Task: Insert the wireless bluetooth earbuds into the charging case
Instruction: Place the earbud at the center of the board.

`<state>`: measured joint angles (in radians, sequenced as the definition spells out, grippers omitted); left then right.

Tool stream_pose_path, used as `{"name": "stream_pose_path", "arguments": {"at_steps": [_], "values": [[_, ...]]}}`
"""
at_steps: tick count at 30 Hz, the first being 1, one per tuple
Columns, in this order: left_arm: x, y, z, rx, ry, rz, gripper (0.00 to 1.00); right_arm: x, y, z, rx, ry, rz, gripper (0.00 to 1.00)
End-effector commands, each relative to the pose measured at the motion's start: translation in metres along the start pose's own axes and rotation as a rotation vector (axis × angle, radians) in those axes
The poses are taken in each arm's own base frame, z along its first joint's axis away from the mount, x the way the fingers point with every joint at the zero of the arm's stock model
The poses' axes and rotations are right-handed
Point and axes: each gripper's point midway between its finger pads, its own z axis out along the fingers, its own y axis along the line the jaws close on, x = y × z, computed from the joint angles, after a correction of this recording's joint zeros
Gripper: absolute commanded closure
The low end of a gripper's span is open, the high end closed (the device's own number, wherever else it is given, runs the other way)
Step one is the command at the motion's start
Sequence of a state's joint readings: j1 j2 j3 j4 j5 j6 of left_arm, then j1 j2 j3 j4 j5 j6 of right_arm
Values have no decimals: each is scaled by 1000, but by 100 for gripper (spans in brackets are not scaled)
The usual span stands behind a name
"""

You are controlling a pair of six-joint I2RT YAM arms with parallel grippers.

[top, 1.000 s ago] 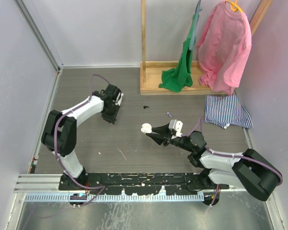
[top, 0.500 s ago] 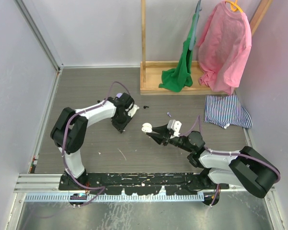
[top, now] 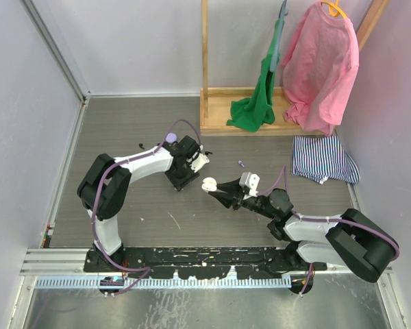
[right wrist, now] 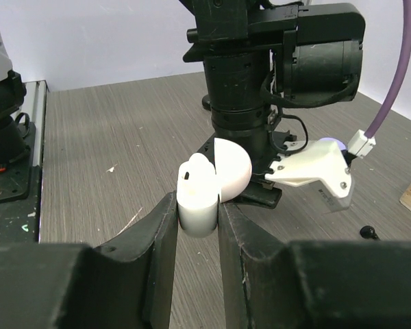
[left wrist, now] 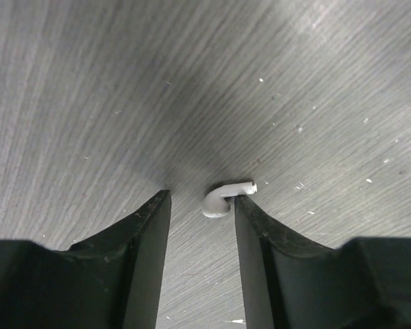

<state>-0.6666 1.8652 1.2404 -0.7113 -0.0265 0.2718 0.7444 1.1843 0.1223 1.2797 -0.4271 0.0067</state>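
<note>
My right gripper (right wrist: 197, 214) is shut on the round white charging case (right wrist: 197, 200), held upright with its lid (right wrist: 234, 170) hinged open. A white rounded piece (right wrist: 198, 168) sits in the case's top. In the top view the case (top: 209, 184) hangs at mid-table at the right gripper's (top: 215, 188) tip. My left gripper (left wrist: 202, 200) points down at the table, its jaws apart. A white earbud (left wrist: 222, 202) lies on the table, between the left gripper's fingertips. The left gripper (top: 181, 181) stands just left of the case.
A black earbud (top: 207, 152) and a small lilac one (top: 240, 163) lie behind the case. A lilac puck (top: 171, 137) sits behind the left arm. A wooden rack (top: 216, 123) with green (top: 257, 103) and pink (top: 318, 68) clothes stands at the back, with a striped cloth (top: 323, 159) on its right.
The left arm swung right from the back left toward the case, and its jaws opened. The right arm and the case stayed put.
</note>
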Motion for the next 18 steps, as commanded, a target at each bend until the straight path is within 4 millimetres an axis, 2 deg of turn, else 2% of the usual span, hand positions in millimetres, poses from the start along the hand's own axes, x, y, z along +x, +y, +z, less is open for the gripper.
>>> {"name": "stream_pose_path", "arguments": {"at_steps": [1,7,13,18], "values": [[-32,17,-6,-81,-124,-40,53,-23,0,2,-1,-79,-50,99],[-37,15,-27,-110,-235,-222,40,-19,-1,3,-2,-66,-53,99],[-41,16,-46,-137,-330,-447,38,-19,-2,3,4,-63,-55,99],[-43,37,-50,-253,-379,-585,37,-18,-1,3,-1,-59,-53,99]]}}
